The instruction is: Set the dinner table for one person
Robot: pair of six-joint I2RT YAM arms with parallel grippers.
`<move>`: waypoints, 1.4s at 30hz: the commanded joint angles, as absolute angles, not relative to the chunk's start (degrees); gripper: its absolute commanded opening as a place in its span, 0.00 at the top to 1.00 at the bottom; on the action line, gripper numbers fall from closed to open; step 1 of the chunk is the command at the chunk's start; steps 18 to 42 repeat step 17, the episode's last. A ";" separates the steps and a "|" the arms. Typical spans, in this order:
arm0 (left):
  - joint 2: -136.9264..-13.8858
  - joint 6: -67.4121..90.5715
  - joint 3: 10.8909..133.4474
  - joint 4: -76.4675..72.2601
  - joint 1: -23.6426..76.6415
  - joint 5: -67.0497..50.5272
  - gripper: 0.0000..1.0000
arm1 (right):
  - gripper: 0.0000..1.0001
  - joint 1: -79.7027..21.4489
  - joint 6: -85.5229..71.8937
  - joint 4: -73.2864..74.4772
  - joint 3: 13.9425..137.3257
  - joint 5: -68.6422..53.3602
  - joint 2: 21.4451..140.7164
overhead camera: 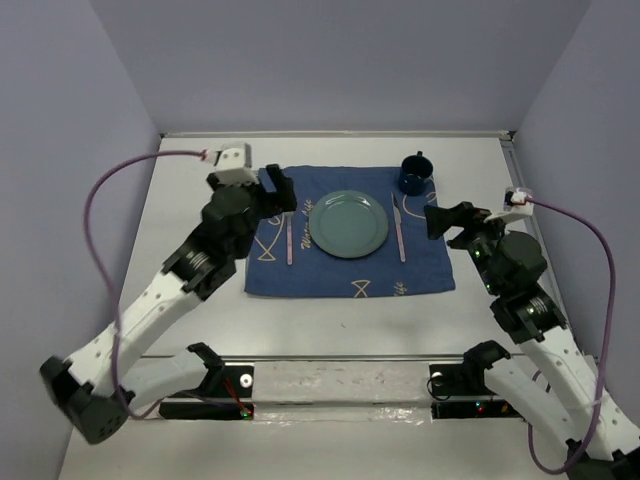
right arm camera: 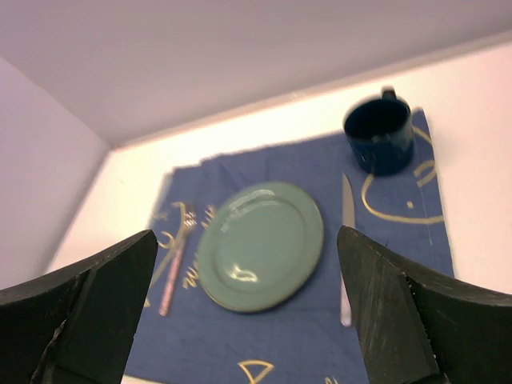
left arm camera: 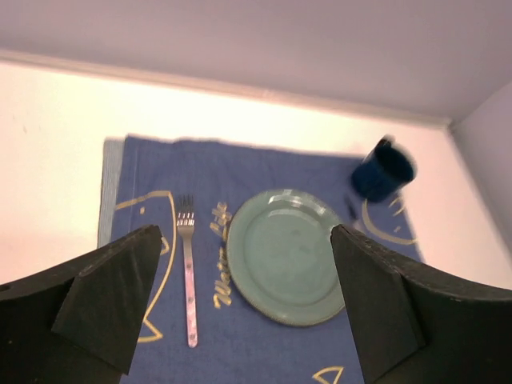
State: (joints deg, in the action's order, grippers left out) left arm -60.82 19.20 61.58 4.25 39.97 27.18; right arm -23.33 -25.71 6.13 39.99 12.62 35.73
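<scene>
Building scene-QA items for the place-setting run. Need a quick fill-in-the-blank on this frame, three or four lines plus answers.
1. The fork lies on the ____ side of the green plate.
2. The dark blue mug stands at the far ____ corner of the blue cloth.
3. The left arm's fingers and the right arm's fingers are both ____ and hold nothing.

Missing words: left; right; open
</scene>
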 commanded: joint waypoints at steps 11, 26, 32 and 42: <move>-29.10 14.85 48.78 -5.45 39.37 20.92 0.01 | 0.00 -23.73 -24.34 13.18 49.66 15.82 20.48; -29.78 14.59 46.76 -5.54 39.37 20.04 0.01 | 0.00 -23.73 -23.73 12.83 48.43 16.53 19.51; -29.78 14.59 46.76 -5.54 39.37 20.04 0.01 | 0.00 -23.73 -23.73 12.83 48.43 16.53 19.51; -29.78 14.59 46.76 -5.54 39.37 20.04 0.01 | 0.00 -23.73 -23.73 12.83 48.43 16.53 19.51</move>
